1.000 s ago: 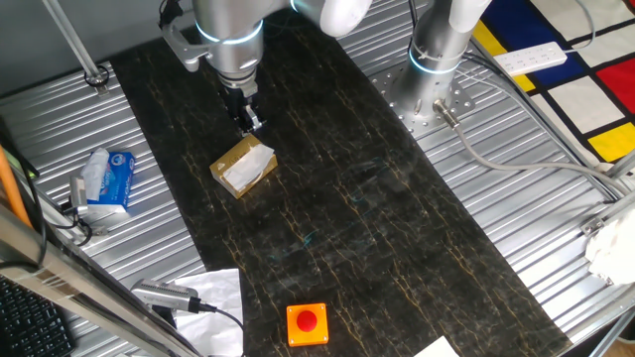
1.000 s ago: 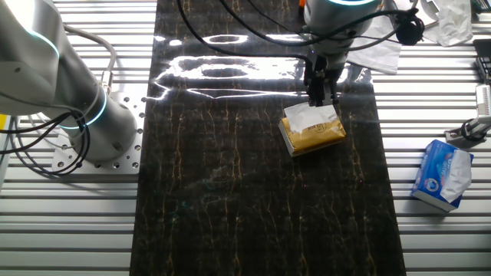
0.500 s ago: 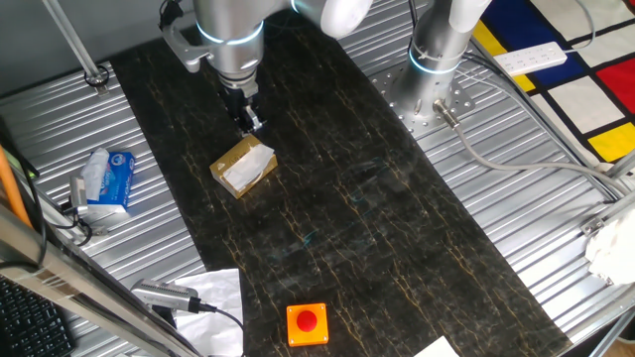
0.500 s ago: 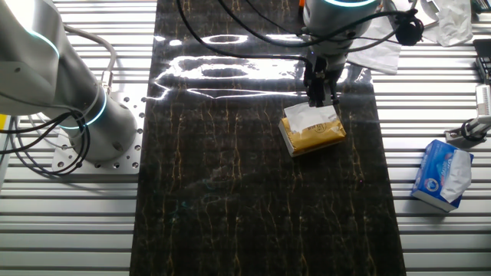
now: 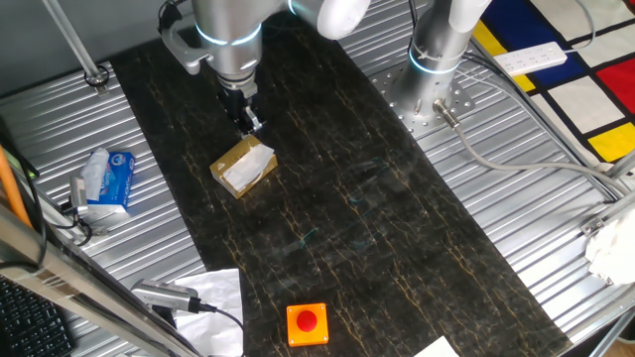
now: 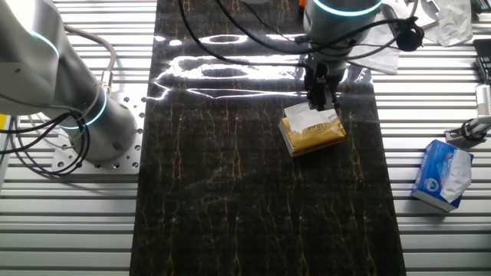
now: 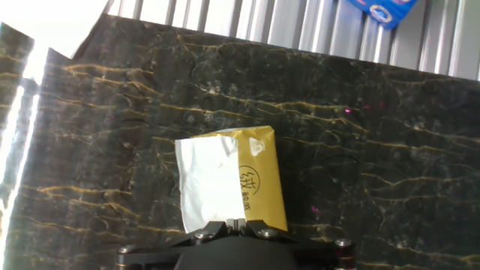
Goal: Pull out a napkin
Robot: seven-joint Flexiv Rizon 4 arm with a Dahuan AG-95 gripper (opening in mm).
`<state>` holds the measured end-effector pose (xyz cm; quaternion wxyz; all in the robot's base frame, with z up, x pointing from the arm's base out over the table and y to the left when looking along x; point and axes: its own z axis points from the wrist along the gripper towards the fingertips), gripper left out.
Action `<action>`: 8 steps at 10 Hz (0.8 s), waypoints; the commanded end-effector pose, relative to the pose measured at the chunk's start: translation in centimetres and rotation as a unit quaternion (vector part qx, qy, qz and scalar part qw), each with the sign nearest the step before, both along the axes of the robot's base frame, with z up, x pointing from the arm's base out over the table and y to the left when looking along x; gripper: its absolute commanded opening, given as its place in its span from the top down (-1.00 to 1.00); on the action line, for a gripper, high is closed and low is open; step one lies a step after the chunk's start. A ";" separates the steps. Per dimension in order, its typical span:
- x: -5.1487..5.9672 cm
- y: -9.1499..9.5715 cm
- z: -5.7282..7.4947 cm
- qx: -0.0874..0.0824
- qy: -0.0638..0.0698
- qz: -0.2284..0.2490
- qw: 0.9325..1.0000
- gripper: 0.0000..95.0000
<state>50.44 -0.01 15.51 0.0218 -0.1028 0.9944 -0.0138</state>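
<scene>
The hand (image 6: 321, 103) hangs upright, fingers pressed together, just above the napkin (image 7: 208, 189).

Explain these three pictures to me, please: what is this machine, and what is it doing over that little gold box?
It is a robot arm ending in a two-finger gripper. Two pictures come from cameras fixed on opposite sides of the table; the third looks down from the arm's own hand. On the dark marbled surface lies a gold tissue box with a white napkin showing on top. The gripper hangs just above the napkin with its fingers together; whether it pinches the paper, I cannot tell. A blue tissue packet and a red button lie aside.
</scene>
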 end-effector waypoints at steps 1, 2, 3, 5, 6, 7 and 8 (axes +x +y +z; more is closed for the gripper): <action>0.0 0.3 -0.2 -0.005 0.000 0.006 1.000 1.00; 0.0 0.6 -0.4 -0.008 0.000 0.006 1.000 1.00; 0.0 1.1 -0.6 -0.015 0.000 0.005 1.000 1.00; -0.2 2.1 -1.4 -0.019 0.001 0.004 1.000 1.00; -0.4 2.4 -2.0 -0.019 0.001 0.007 1.000 1.00; -0.5 2.4 -2.4 -0.018 0.001 0.010 1.000 1.00; -1.0 2.2 -3.4 -0.017 -0.004 0.020 1.000 1.00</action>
